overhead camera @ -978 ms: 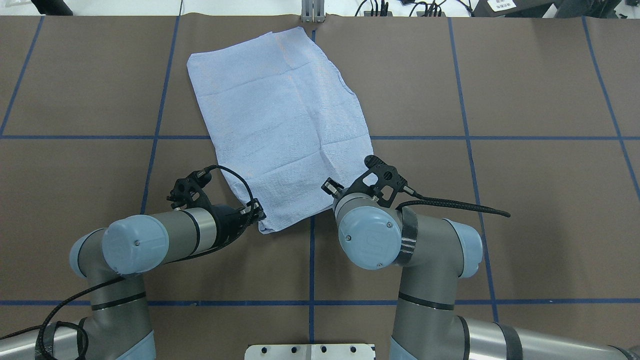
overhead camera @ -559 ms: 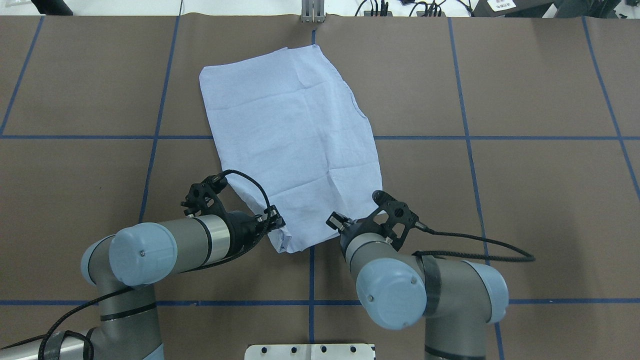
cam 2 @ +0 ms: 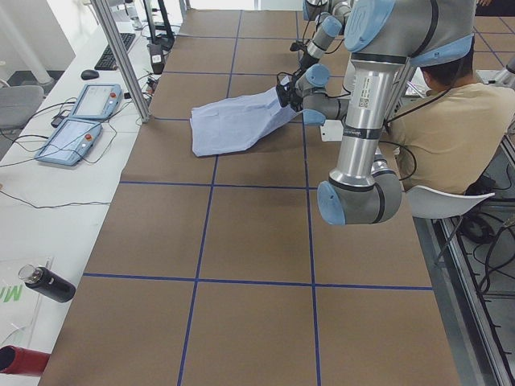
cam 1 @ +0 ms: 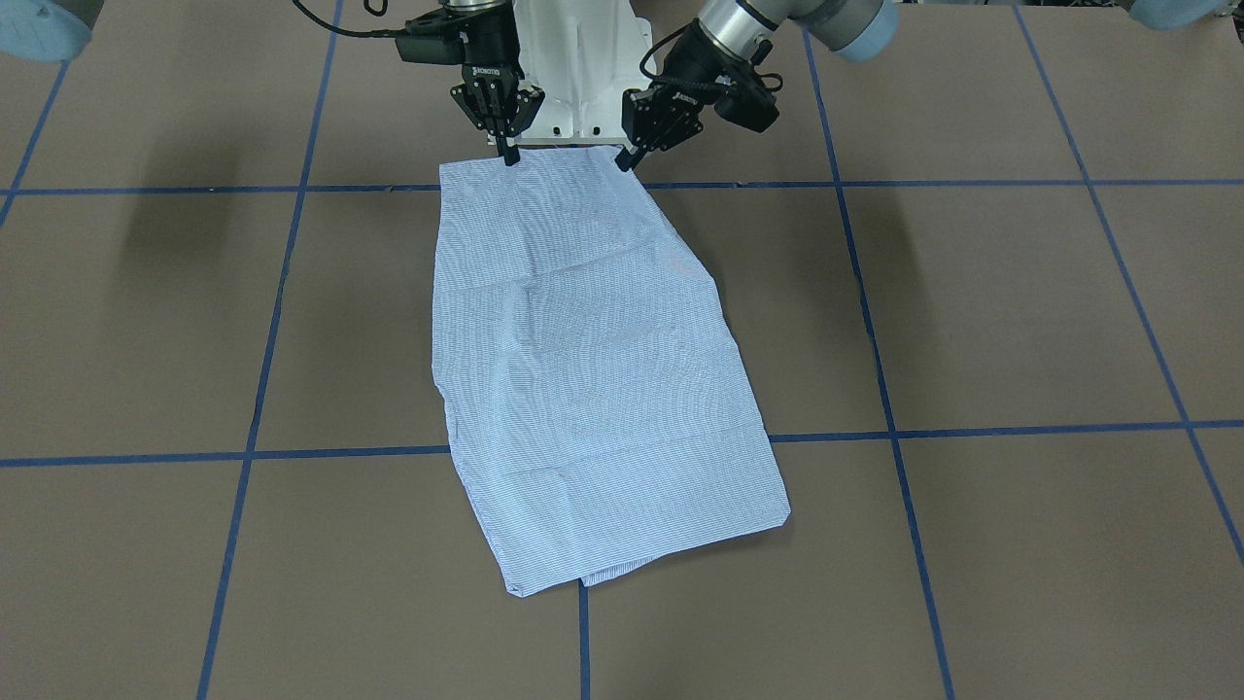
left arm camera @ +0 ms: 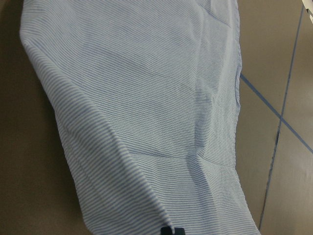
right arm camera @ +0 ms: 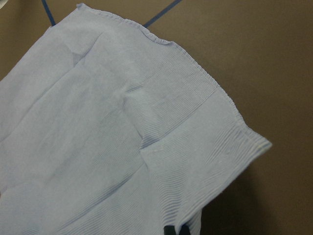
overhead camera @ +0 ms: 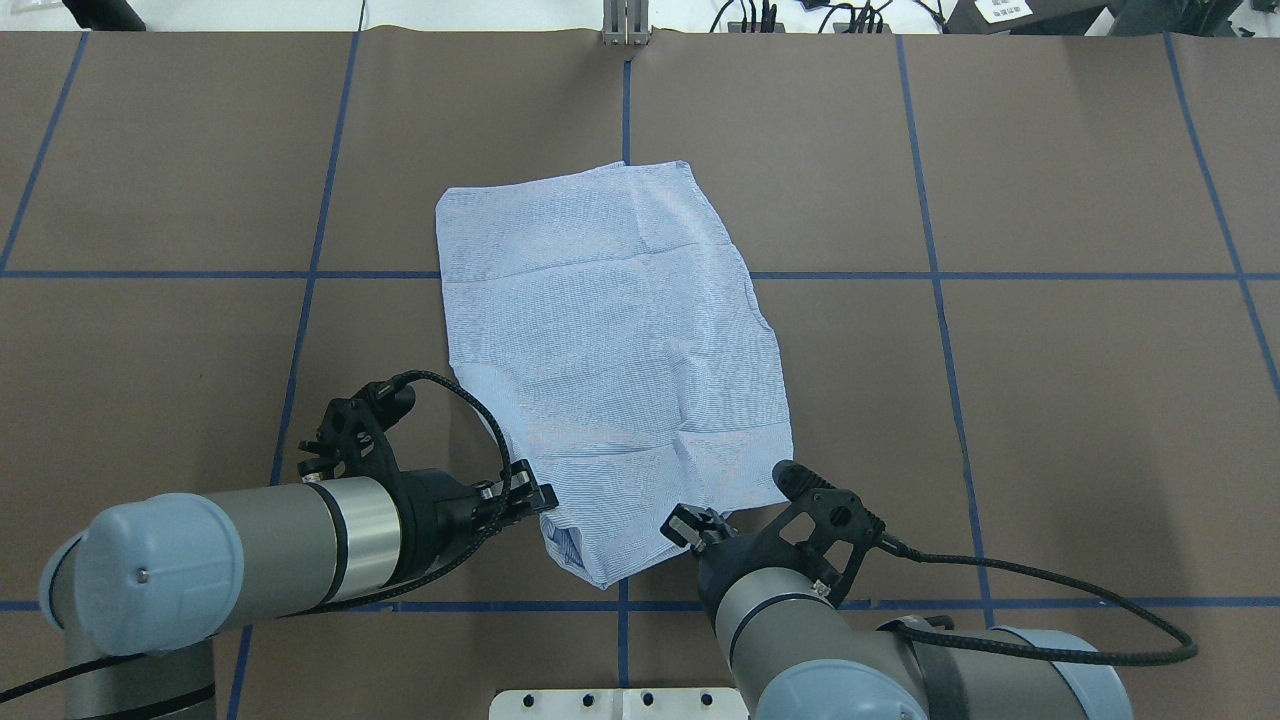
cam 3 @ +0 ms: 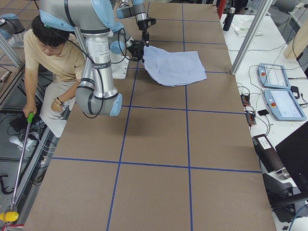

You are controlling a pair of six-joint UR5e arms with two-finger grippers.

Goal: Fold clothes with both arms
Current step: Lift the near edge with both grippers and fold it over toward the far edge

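The light blue striped shirt (overhead camera: pixel 610 350) lies folded into a long rectangle on the brown table, back side up; its buttons, collar and pocket are hidden. It also shows in the front view (cam 1: pixel 583 369) and both wrist views (left arm camera: pixel 146 98) (right arm camera: pixel 122 137). My left gripper (overhead camera: pixel 545 497) (cam 1: pixel 627 160) is shut on the shirt's near left corner. My right gripper (overhead camera: pixel 690 527) (cam 1: pixel 505 151) is shut on the near edge, well in from the right corner. Both hold the near edge lifted well off the table close to the robot's base; the rest slopes down to the far part on the table.
The white pedestal base (overhead camera: pixel 620 703) is just behind the grippers. Blue tape lines (overhead camera: pixel 930 275) cross the table. A seated person (cam 2: pixel 451 137) is beside the robot. Pendants (cam 2: pixel 80 121) and a bottle (cam 2: pixel 44 283) lie on a side bench.
Both grippers have pulled back toward the robot's base with the shirt's near edge. The whole shirt has slid toward the robot, away from the table's far edge, and turned slightly.
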